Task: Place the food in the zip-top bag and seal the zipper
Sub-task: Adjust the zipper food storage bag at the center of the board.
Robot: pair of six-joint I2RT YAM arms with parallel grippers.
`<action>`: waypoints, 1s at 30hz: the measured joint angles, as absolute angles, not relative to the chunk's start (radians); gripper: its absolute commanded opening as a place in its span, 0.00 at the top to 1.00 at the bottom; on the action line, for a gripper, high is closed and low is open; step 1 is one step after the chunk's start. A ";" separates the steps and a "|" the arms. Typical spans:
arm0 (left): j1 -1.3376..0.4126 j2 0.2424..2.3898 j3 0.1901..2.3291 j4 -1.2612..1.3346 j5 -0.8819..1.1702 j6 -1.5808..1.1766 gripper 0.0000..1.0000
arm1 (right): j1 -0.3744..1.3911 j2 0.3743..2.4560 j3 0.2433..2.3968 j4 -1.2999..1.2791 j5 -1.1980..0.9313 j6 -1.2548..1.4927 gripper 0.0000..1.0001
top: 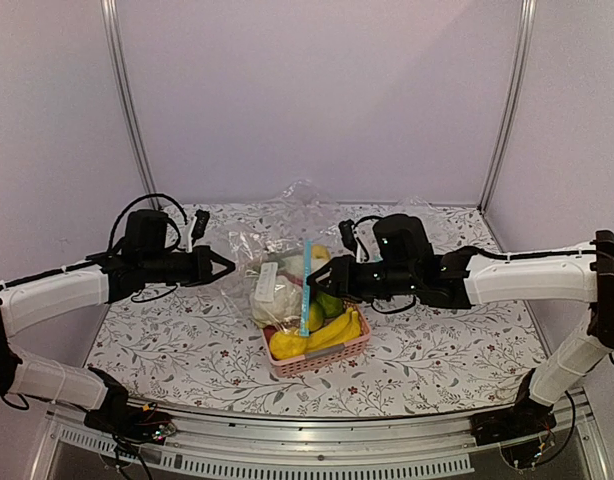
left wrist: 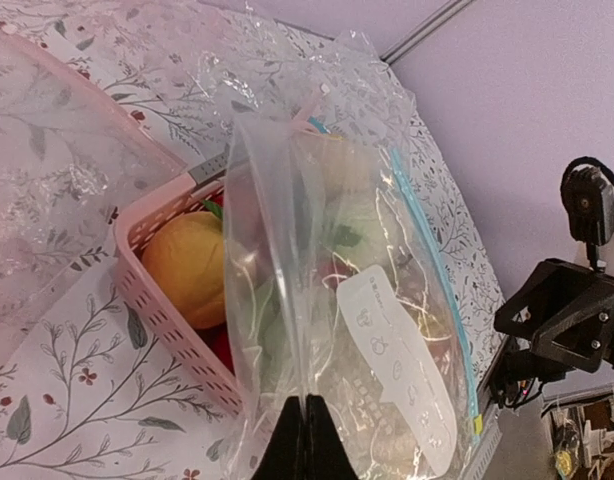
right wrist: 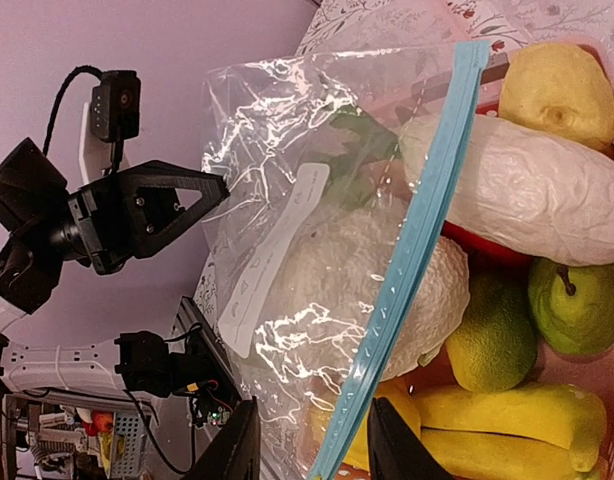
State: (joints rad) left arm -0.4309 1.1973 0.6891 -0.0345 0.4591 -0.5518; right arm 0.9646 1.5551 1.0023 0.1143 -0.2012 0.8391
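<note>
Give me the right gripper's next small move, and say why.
Probably close the right gripper on the zipper. The blue strip runs between its open fingers, the left gripper is shut on the zip-top bag, and the white oblong piece is a label on the bag, so the mouth likely needs pulling open.

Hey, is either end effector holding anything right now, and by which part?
The left end effector is shut on the zip-top bag, pinching its clear plastic edge. The right end effector straddles the zipper, jaws apart.
</note>
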 measured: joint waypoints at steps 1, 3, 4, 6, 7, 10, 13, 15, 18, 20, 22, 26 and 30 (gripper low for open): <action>-0.430 1.197 0.688 -0.035 0.461 -0.552 1.00 | 0.961 1.563 1.003 0.117 -0.205 0.848 0.63; -0.430 1.197 0.687 -0.034 0.463 -0.552 1.00 | 0.957 1.583 1.003 0.122 -0.216 0.864 0.63; -0.430 1.197 0.687 -0.034 0.463 -0.552 1.00 | 0.953 1.594 1.003 0.124 -0.220 0.875 0.62; -0.430 1.197 0.687 -0.034 0.464 -0.553 1.00 | 0.946 1.613 1.005 0.128 -0.227 0.888 0.62; -0.430 1.197 0.687 -0.034 0.464 -0.553 1.00 | 0.942 1.623 1.009 0.131 -0.231 0.895 0.62; -0.430 1.197 0.687 -0.028 0.464 -0.553 1.00 | 0.939 1.647 1.020 0.136 -0.244 0.907 0.62; -0.429 1.197 0.687 -0.010 0.465 -0.554 1.00 | 0.936 1.658 1.032 0.145 -0.253 0.917 0.62; -0.429 1.197 0.687 -0.005 0.465 -0.554 1.00 | 0.936 1.665 1.043 0.150 -0.261 0.923 0.62; -0.429 1.197 0.687 0.001 0.465 -0.554 1.00 | 0.936 1.676 1.061 0.160 -0.270 0.928 0.62; -0.428 1.197 0.687 0.003 0.465 -0.554 1.00 | 0.935 1.683 1.067 0.163 -0.273 0.929 0.63; -0.427 1.197 0.687 0.004 0.465 -0.554 1.00 | 0.935 1.692 1.073 0.167 -0.276 0.929 0.63; -0.427 1.197 0.687 0.004 0.465 -0.554 1.00 | 0.935 1.705 1.073 0.167 -0.279 0.933 0.63; -0.427 1.197 0.687 0.005 0.465 -0.554 1.00 | 0.935 1.708 1.073 0.168 -0.280 0.944 0.65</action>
State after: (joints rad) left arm -0.4271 1.1973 0.6868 0.0048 0.4652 -0.5541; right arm 0.9348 1.7084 1.0725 0.1680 -0.2802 0.9440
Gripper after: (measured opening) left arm 0.004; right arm 0.363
